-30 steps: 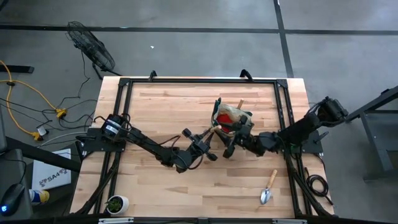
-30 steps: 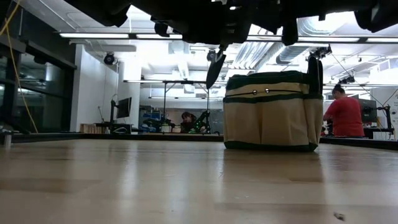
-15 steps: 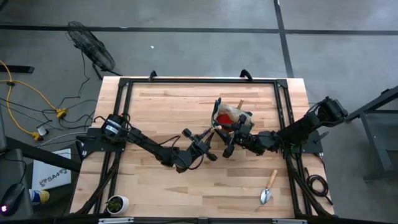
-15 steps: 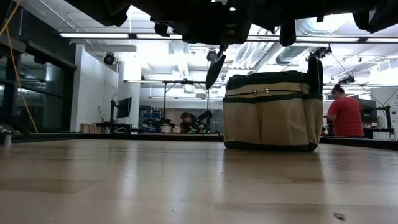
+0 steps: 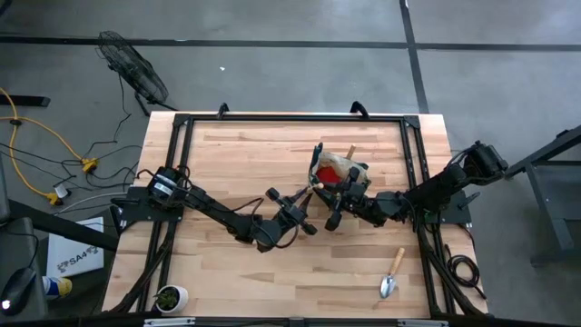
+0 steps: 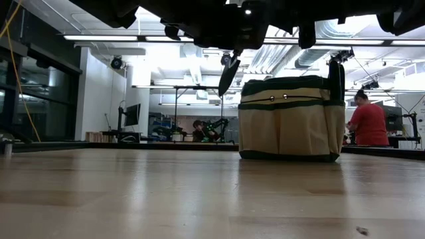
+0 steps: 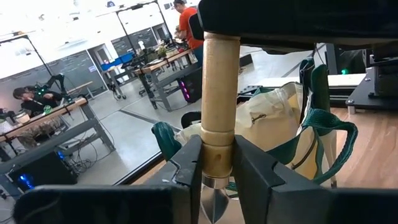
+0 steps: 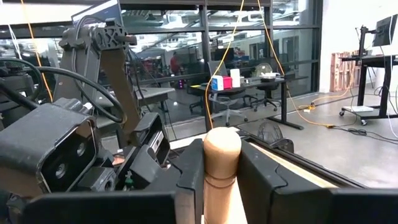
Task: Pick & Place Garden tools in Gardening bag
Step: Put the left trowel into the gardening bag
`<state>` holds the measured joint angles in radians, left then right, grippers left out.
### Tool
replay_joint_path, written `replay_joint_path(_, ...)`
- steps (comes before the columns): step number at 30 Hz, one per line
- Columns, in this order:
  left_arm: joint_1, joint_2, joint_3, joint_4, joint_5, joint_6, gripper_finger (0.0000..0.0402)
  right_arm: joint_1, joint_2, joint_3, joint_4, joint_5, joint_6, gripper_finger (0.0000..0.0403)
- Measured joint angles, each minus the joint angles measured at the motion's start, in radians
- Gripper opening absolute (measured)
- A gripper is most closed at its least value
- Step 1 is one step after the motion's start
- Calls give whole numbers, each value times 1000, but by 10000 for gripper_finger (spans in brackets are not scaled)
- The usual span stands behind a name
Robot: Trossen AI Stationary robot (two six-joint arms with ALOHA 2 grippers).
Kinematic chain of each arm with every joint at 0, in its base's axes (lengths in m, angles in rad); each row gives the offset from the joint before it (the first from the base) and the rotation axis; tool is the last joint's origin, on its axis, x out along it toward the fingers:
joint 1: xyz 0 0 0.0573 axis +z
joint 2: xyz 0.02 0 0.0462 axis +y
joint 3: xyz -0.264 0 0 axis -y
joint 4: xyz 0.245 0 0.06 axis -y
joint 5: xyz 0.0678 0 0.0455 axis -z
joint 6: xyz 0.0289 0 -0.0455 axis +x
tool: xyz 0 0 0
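The wooden table [image 5: 236,154] lies mostly bare across its left half and along its near edge, giving ample free surface; a black frame rail runs just inside its rim; the gardening bag [image 5: 338,174] stands upright right of centre, well clear of every edge, its beige side and green trim plain in the low view [image 6: 291,119], with red cloth and a wooden handle showing in its open mouth; both arms meet just in front of the bag, above the boards; the left gripper [image 5: 304,202] is closed on the wooden handle of a trowel [image 7: 217,124], fingers pressed to either side near the metal ferrule, the blade hanging point-down beside the bag's left edge [image 6: 228,72]; the right gripper [image 5: 334,211] has its fingers closed against the rounded end of that same handle [image 8: 221,163], so both hold one tool; a second trowel [image 5: 391,275] lies flat near the front right corner, apart from the arms.
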<state>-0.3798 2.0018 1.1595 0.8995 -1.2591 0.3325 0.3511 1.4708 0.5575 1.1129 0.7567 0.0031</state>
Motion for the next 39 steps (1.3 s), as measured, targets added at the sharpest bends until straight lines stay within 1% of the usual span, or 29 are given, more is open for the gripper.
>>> replay_joint_path(5,0,0,0,-12,5,3,105,0,0,0,0,-4,-5,59)
replay_joint_path(8,0,0,0,-26,5,3,116,0,0,0,0,-3,-7,59)
replay_joint_path(13,-7,0,0,-51,3,4,120,0,0,0,-2,-4,-31,59)
replay_joint_path(17,-17,-2,0,-65,-20,39,121,0,-9,0,-27,-1,-34,59)
replay_joint_path(19,-29,-2,0,-65,-42,59,121,0,-27,0,-67,3,-34,59)
replay_joint_path(23,-66,-16,-1,-69,-51,87,122,1,-67,-1,-144,2,-34,59)
replay_joint_path(26,-92,-35,-5,-67,-59,105,122,2,-104,-1,-200,-17,-35,59)
replay_joint_path(28,-102,-51,-18,-70,-67,110,122,2,-125,-1,-241,-53,-34,59)
replay_joint_path(30,-106,-83,-45,-80,-49,87,122,5,-145,-1,-278,-68,-34,59)
replay_joint_path(32,-104,-124,-78,-130,-4,7,122,6,-163,-1,-303,-109,-34,59)
replay_joint_path(35,-85,-213,-149,-272,140,-197,122,7,-180,-1,-332,-164,-34,59)
replay_joint_path(37,-60,-273,-190,-366,266,-339,122,7,-189,-1,-356,-182,-34,59)
replay_joint_path(39,-36,-334,-238,-462,343,-455,122,7,-190,-1,-353,-225,-29,59)
